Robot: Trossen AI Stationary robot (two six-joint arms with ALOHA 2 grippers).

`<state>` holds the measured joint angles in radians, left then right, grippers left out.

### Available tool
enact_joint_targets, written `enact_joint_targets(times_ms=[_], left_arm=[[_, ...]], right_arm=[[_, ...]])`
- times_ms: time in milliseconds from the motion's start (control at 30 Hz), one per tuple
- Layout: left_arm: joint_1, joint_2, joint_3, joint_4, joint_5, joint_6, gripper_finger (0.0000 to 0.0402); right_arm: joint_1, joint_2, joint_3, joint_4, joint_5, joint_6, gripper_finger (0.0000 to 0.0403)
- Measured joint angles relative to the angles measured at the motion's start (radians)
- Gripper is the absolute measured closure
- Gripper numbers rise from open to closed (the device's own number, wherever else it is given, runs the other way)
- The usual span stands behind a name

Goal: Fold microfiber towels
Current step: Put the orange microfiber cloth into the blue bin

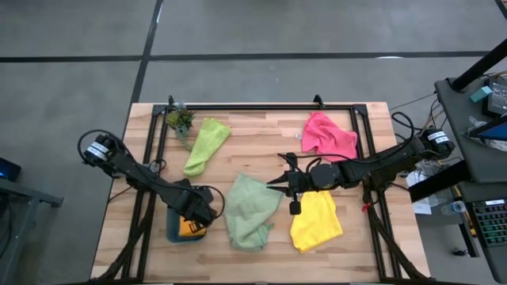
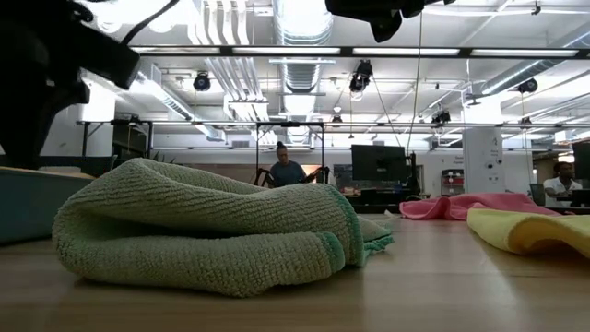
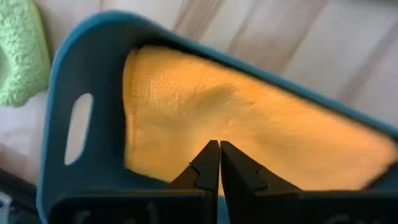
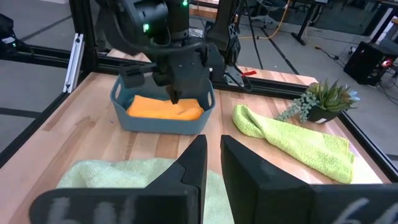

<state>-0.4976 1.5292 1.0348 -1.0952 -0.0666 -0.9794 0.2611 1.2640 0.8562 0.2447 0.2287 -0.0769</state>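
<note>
You had bare wood along the table's [image 1: 261, 127] far middle; crumpled sage towel [image 1: 252, 210] blocked the centre, orange towel filled the teal tray [image 1: 176, 234].
</note>
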Motion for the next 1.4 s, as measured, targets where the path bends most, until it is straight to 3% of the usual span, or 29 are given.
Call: enact_joint_targets(times_ms=[267,800,1100,1400], left_arm=[[0.000,-0.021,-0.029,0.276,0.003,0.105,0.0401],[-0.001,-0.021,-0.091,0.250,0.013,0.096,0.0402],[-0.002,-0.017,-0.116,0.274,0.138,0.124,0.0402],[0.000,-0.025,-0.107,0.264,0.145,0.179,0.0402]], right_arm=[[0.000,0.000,0.000,0.000,0.000,0.000,0.0365],[0.000,0.000,0.000,-0.002,0.000,0.010,0.0365],[0.000,0.000,0.000,-0.005,0.000,0.013,0.0365],[0.000,0.000,0.000,-0.005,0.000,0.013,0.0365]])
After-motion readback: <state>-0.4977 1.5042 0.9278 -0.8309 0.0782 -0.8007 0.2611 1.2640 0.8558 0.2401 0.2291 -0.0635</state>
